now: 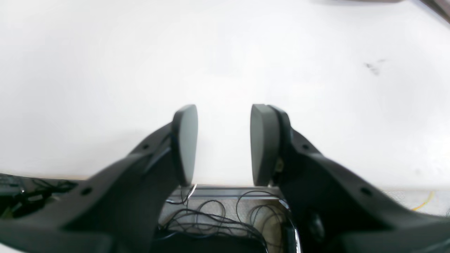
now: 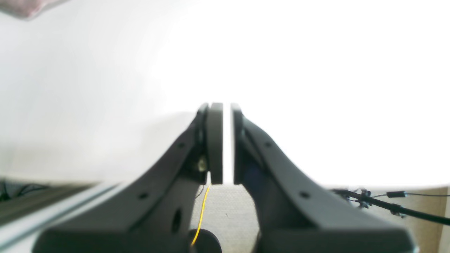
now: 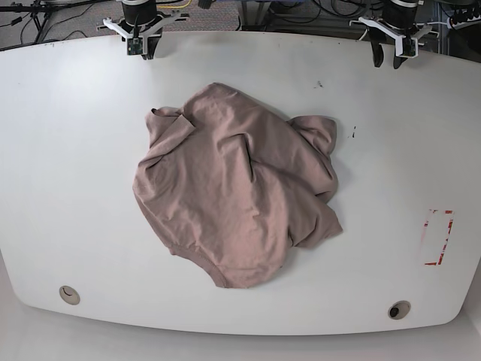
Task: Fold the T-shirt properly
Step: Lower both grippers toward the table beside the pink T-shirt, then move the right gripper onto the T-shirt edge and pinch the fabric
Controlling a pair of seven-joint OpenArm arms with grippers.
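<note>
table: white top (image 3: 75, 188), rounded corners, two round holes on the near edge, red-marked rectangle (image 3: 437, 237) near right
T-shirt: (image 3: 233, 192) crumpled heap mid-table, unfolded
left gripper: (image 1: 223, 144) far edge, spread, holding nothing
right gripper: (image 2: 226, 144) far edge, pressed together, holding nothing
room: cables (image 3: 45, 11) behind the table

soft wrinkled cloth t-shirt (image 3: 233, 195), smooth table (image 3: 75, 150)

Bright even overhead light in the base view, soft shadow under the crumpled mauve-tan T-shirt (image 3: 237, 192), white matte table (image 3: 68, 165) blown out in both wrist views, dark gripper fingers (image 1: 184, 144) blurred, edges bowed.
</note>
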